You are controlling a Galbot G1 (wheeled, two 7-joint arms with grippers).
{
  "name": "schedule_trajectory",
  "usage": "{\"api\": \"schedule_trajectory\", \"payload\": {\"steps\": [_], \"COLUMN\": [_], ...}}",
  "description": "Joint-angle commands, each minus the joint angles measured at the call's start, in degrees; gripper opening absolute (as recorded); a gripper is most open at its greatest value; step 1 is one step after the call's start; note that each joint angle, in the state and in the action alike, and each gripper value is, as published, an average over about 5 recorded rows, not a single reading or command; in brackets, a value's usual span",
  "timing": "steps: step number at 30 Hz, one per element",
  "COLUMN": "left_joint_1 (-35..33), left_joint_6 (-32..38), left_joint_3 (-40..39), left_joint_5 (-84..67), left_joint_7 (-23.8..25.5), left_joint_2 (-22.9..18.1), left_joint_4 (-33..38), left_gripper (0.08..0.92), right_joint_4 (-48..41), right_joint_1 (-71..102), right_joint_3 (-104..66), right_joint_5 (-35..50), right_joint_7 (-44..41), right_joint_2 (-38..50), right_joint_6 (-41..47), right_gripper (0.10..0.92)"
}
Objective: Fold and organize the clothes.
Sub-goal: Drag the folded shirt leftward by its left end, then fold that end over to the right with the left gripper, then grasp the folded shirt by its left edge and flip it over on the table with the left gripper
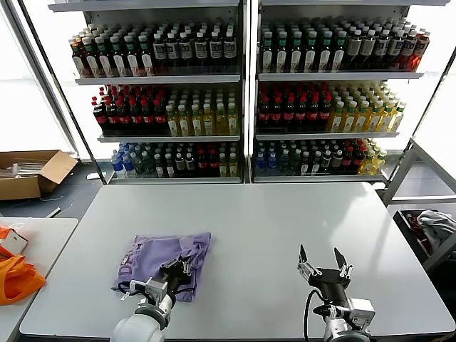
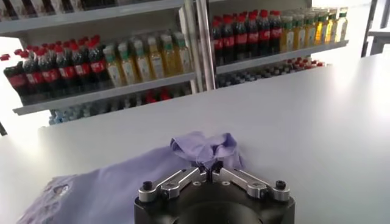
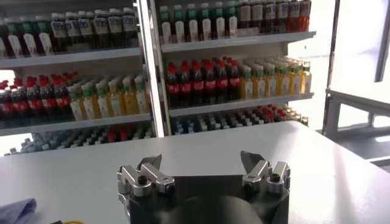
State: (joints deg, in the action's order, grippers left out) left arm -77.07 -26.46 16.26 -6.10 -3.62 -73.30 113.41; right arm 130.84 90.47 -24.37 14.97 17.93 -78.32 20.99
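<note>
The lavender T-shirt (image 1: 165,260) lies partly folded on the white table (image 1: 256,221), left of centre near the front edge; part of its dark print shows at its left end. My left gripper (image 1: 178,268) is shut on a bunched fold of the shirt (image 2: 204,148) at its front right part, the pinched fabric rising a little off the table. My right gripper (image 1: 324,258) is open and empty above the table's front right, well apart from the shirt; in the right wrist view (image 3: 201,163) nothing lies between its fingers.
Shelves of drink bottles (image 1: 235,92) stand behind the table. A second white table (image 1: 32,235) at the left carries a bright orange fabric item (image 1: 16,278). A cardboard box (image 1: 32,174) sits on the floor at back left. A grey-white cloth heap (image 1: 436,226) lies at right.
</note>
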Motion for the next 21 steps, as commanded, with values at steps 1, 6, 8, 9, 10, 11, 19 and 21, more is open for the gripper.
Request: {"api": "schedule_trajectory", "payload": {"steps": [1,6,8,9,10,11,19,21], "left_joint_1": [-0.83,-3.28,-4.69,-5.36,-6.01,-6.57,-5.08,-3.94], "left_joint_6": [2.33,3.84,3.37,3.00,2.68,2.41,3.27,3.53], "left_joint_3": [-2.06,-2.64,-2.85,-2.88,-2.79,-2.54,5.31,8.92], "left_joint_5": [-0.74,-10.84,-19.20,-23.20,-27.09,-30.12,-29.61,-23.81], "left_joint_7": [1.63,1.75,2.07,2.26,2.45,2.62,-0.78,-2.04], "left_joint_2": [-0.99,-1.60,-1.87,-1.98,-2.11,-2.22,-0.13,1.59], "left_joint_4": [-2.46,1.61,5.69,7.80,10.05,11.90,16.01,13.79], "left_gripper": [0.130,0.257,0.318,0.344,0.378,0.404,0.638,0.690], "right_joint_4": [-0.37,-1.19,-1.67,-1.94,-2.21,-2.44,-3.86,-4.05], "right_joint_1": [-0.02,-0.82,-1.29,-1.60,-1.94,-2.25,-4.15,-4.87], "right_joint_3": [0.79,1.93,2.35,2.58,2.83,3.07,5.00,5.20], "right_joint_5": [-0.26,-0.42,-0.42,-0.42,-0.41,-0.40,-0.23,-0.04], "right_joint_7": [-0.01,0.00,0.04,0.06,0.09,0.12,0.14,0.15], "right_joint_2": [-0.25,-0.04,0.13,0.23,0.34,0.43,1.17,1.61], "right_joint_6": [-0.07,-0.10,-0.12,-0.12,-0.11,-0.10,-0.09,0.06], "right_gripper": [0.823,0.823,0.823,0.823,0.823,0.823,0.823,0.823]}}
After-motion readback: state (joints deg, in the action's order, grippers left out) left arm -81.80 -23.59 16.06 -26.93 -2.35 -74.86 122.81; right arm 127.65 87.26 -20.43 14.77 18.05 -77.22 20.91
